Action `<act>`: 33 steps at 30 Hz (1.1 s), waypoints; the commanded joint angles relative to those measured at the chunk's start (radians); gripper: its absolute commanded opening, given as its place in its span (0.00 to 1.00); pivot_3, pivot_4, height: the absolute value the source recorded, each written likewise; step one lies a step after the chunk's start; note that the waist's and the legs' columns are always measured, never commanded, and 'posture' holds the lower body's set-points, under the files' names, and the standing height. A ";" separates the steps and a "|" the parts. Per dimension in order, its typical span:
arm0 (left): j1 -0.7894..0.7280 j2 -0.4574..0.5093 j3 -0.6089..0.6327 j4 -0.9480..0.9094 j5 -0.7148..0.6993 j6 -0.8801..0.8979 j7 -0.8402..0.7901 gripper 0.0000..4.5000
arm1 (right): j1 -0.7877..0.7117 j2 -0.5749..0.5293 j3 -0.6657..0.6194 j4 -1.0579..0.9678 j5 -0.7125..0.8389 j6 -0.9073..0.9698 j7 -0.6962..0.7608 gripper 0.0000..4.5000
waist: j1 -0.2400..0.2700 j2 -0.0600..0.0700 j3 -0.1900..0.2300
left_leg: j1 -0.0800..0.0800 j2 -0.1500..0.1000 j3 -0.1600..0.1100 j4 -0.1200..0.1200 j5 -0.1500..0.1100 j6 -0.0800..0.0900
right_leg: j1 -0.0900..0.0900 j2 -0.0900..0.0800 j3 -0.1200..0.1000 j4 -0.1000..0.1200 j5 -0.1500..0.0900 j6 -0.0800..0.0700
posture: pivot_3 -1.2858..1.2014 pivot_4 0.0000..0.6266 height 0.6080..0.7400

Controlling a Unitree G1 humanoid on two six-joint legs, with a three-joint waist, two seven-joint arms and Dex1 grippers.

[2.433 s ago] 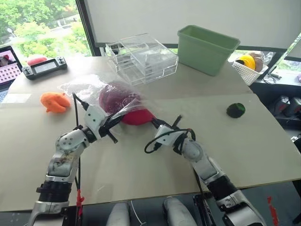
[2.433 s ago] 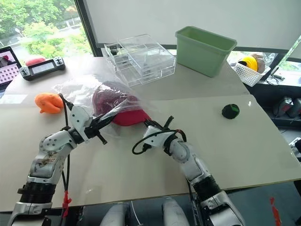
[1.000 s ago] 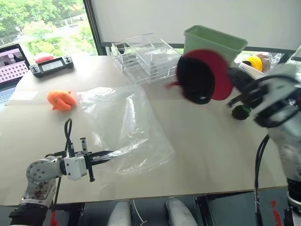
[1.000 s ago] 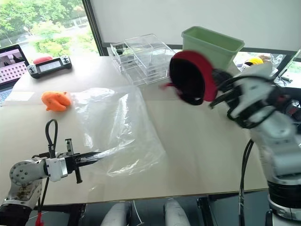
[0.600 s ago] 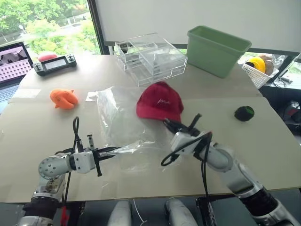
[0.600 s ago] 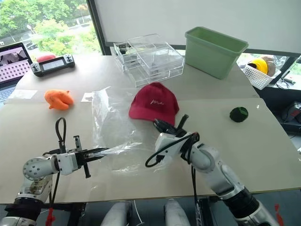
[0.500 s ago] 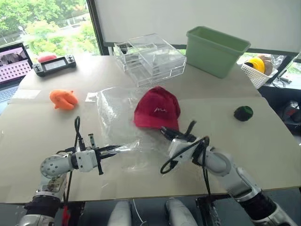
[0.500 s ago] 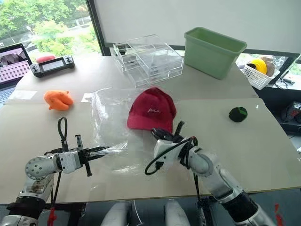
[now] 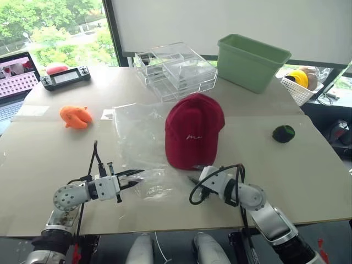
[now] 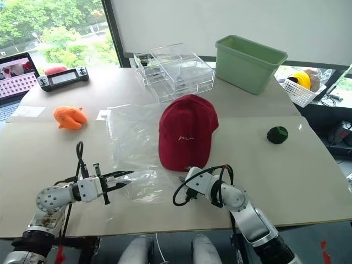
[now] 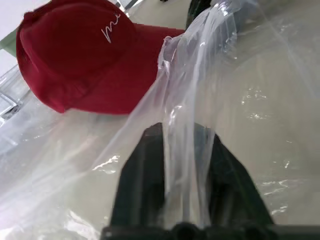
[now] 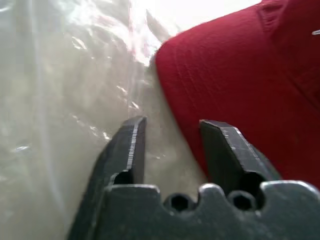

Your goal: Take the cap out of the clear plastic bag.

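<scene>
The dark red cap (image 9: 193,129) lies on the table outside the bag, crown up, its brim toward me. The clear plastic bag (image 9: 140,140) lies flat and crumpled beside it, to its left. My left gripper (image 9: 133,176) is at the bag's near edge; its fingers (image 11: 147,170) stand slightly apart, open, with a strand of film running between them. My right gripper (image 9: 193,181) sits low just in front of the brim (image 12: 235,85), open; its fingers (image 12: 131,145) hold nothing and one lies close beside the brim.
At the back stand a clear drawer box (image 9: 173,69) and a green bin (image 9: 253,55). An orange toy (image 9: 75,116) lies left, and a black-green ball (image 9: 283,133) right. A controller (image 9: 66,77) and laptop (image 9: 16,74) sit far left; a white basket (image 9: 297,88) is far right.
The right gripper pulled the cap out of the bag, lifted it, set it on the table and let go. Both grippers' fingers have parted, and the bag has sunk flat.
</scene>
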 commanded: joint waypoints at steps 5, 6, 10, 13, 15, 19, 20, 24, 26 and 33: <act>0.028 0.167 -0.058 -0.376 -0.305 0.776 -0.045 0.92 | 0.013 -0.009 -0.064 0.002 0.044 0.034 0.030 1.00 | -0.002 0.000 0.000 | -0.001 0.001 -0.001 -0.001 0.000 0.000 | -0.001 0.000 -0.001 0.001 -0.001 0.000 | 0.52 0.24 0.96; 0.021 0.198 -0.056 -0.420 -0.347 0.859 -0.064 0.99 | 0.010 -0.012 -0.073 0.007 0.047 0.034 0.033 1.00 | -0.002 0.000 0.000 | -0.001 0.001 -0.001 -0.001 0.000 0.000 | -0.001 0.000 -0.001 0.000 -0.001 0.000 | 0.52 0.24 0.96; 0.025 0.320 -0.022 -0.527 -0.564 1.206 -0.147 1.00 | -0.002 0.004 -0.125 0.018 0.109 0.058 0.039 1.00 | -0.006 0.000 0.001 | -0.001 0.001 0.000 -0.001 0.000 0.000 | -0.001 0.000 -0.001 0.000 -0.001 0.000 | 0.52 0.24 0.96; 0.020 0.379 0.010 -0.523 -0.681 1.395 -0.190 1.00 | -0.006 0.023 -0.171 -0.002 0.202 0.113 0.068 1.00 | -0.008 0.000 0.001 | -0.001 0.001 -0.001 -0.001 0.000 0.000 | -0.002 0.000 -0.001 0.000 -0.002 -0.001 | 0.52 0.24 0.96; 0.004 0.383 0.036 -0.484 -0.721 1.474 -0.190 1.00 | -0.006 0.028 -0.198 -0.006 0.249 0.141 0.087 1.00 | -0.010 0.000 0.001 | -0.002 0.001 0.000 -0.002 0.000 0.000 | -0.003 0.001 -0.001 0.001 -0.002 -0.001 | 0.52 0.24 0.96; -0.056 0.283 0.128 -0.368 -0.732 1.509 -0.061 1.00 | -0.011 0.051 -0.265 -0.001 0.326 0.180 0.081 1.00 | -0.010 0.001 0.002 | -0.002 0.001 0.000 -0.002 0.000 0.000 | -0.004 0.001 -0.001 0.002 -0.002 -0.002 | 0.52 0.24 0.96; -0.063 0.260 0.149 -0.353 -0.726 1.509 -0.034 1.00 | -0.011 0.056 -0.278 0.000 0.339 0.187 0.076 1.00 | -0.009 0.000 0.002 | -0.002 0.001 -0.001 -0.001 0.000 0.000 | -0.004 0.001 -0.001 0.002 -0.002 -0.001 | 0.52 0.24 0.96; -0.066 0.112 0.248 -0.286 -0.597 1.327 0.168 1.00 | -0.012 0.094 -0.343 -0.002 0.384 0.198 0.027 1.00 | -0.007 0.000 0.002 | -0.003 0.001 -0.001 -0.002 0.000 0.000 | -0.005 0.001 0.000 0.001 -0.002 -0.002 | 0.52 0.24 0.96; -0.063 0.036 0.291 -0.289 -0.546 1.260 0.290 1.00 | -0.014 0.114 -0.369 -0.010 0.406 0.198 0.004 1.00 | -0.004 0.000 0.002 | -0.005 0.001 -0.001 -0.001 0.000 0.000 | -0.006 0.001 -0.001 0.002 -0.002 -0.002 | 0.52 0.24 0.96; -0.033 -0.267 0.371 -0.409 -0.358 1.120 0.798 1.00 | -0.016 0.187 -0.458 -0.009 0.399 0.139 -0.130 1.00 | -0.001 0.000 0.002 | -0.007 0.000 -0.001 0.000 0.000 0.000 | -0.007 0.000 0.000 0.002 0.002 -0.007 | 0.52 0.24 0.96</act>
